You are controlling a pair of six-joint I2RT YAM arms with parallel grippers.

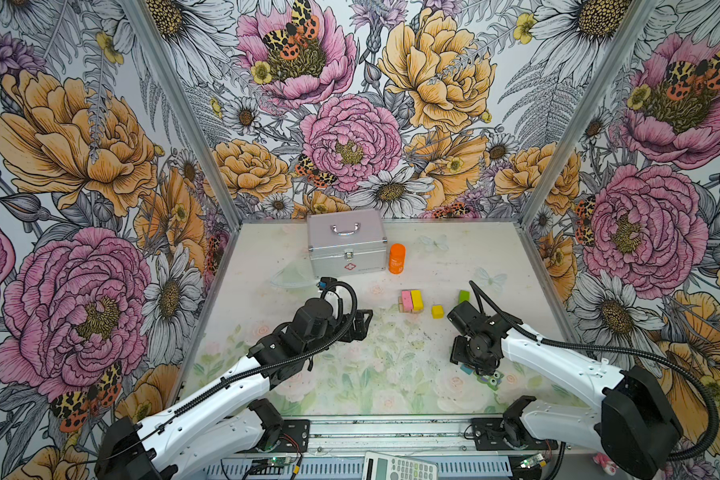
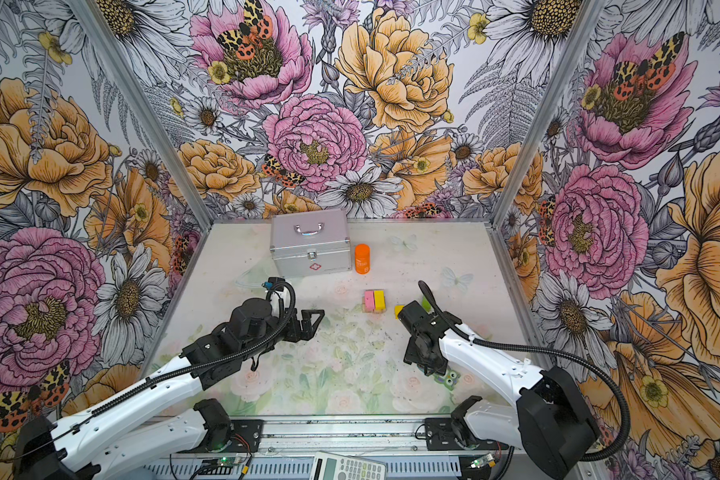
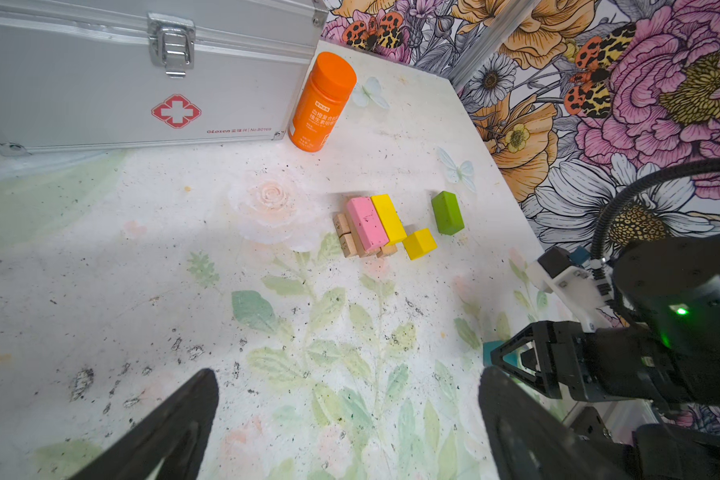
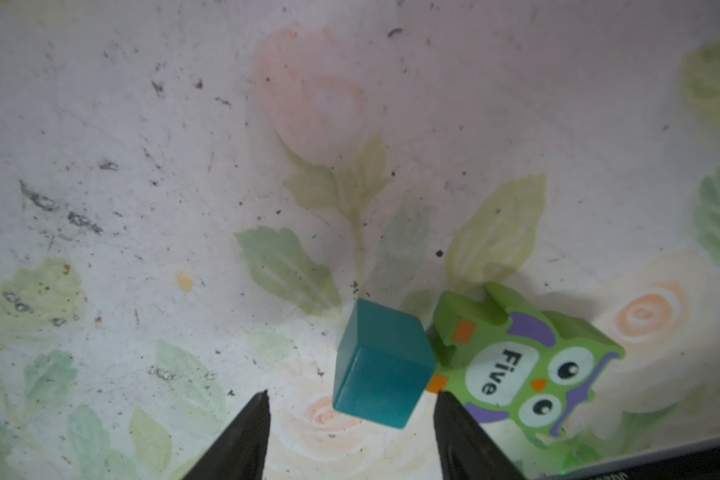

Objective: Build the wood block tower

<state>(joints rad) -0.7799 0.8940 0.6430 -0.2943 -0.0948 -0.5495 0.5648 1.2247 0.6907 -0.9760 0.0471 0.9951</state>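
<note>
The tower (image 1: pixel 411 300) is a low stack at mid right: tan planks below, a pink plank (image 3: pixel 366 222) and a yellow bar (image 3: pixel 388 218) side by side on top. A yellow cube (image 1: pixel 437 311) and a green bar (image 1: pixel 464 296) lie just right of it. Nearer the front, my right gripper (image 4: pixel 352 399) points down, open, with the teal cube (image 4: pixel 383 365) on the table at its tips and neither finger pressing it. The green owl-faced piece (image 4: pixel 516 365) lies flat against that cube. My left gripper (image 3: pixel 350 376) hovers wide open and empty left of the tower.
A silver metal case (image 1: pixel 346 245) stands at the back, with an orange bottle (image 1: pixel 396 258) beside its right end. Flowered walls close in the back and both sides. A calculator (image 1: pixel 400 467) lies beyond the front rail.
</note>
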